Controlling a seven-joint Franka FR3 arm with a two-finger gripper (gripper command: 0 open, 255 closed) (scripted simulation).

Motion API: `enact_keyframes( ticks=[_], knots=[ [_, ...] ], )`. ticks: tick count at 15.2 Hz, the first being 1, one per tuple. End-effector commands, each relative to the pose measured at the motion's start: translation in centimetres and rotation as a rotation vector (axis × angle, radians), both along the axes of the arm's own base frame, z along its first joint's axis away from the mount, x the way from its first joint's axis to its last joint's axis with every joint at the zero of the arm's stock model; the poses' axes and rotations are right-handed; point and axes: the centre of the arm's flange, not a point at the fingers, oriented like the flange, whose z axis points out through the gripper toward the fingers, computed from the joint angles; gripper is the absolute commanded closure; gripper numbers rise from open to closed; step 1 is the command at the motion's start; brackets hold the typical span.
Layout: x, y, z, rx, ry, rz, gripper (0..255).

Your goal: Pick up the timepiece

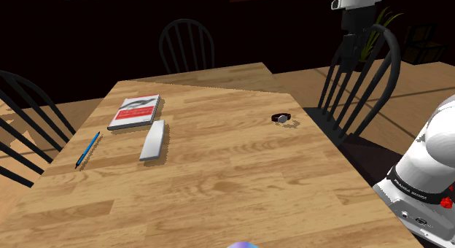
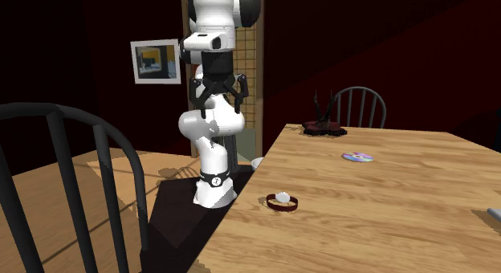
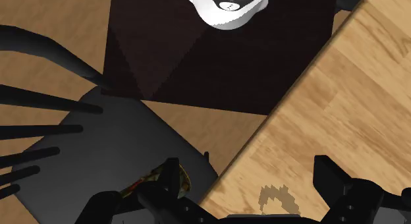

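The fingers (image 3: 332, 180) stood wide apart and empty, high up and well apart from the watch (image 1: 283, 118), presumably poised for a descent not yet started. The watch lay flat on the desk (image 1: 219, 181), with the black chair (image 1: 357, 86) near it, likely within easy reach.

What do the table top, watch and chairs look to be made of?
Table top: wood, pale planks with visible grain, low sheen. Watch: dark strap, pale face; drawn too plainly to name a material. Chairs: plain black spindles, no grain showing; painted wood or metal, can't tell.
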Motion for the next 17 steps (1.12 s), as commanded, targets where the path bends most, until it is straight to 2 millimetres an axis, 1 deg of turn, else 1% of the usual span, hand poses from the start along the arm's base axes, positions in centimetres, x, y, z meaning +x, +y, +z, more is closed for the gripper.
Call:
enact_keyframes(
  ticks=[1,9,17],
  knots=[
    [0.0,0.0,0.0,0.0,0.0,0.0,0],
    [4.8,6.1,-6.0,-0.019,-0.126,0.264,0],
    [8.6,13.3,-11.5,-0.038,-0.251,0.527,0]
  ],
)
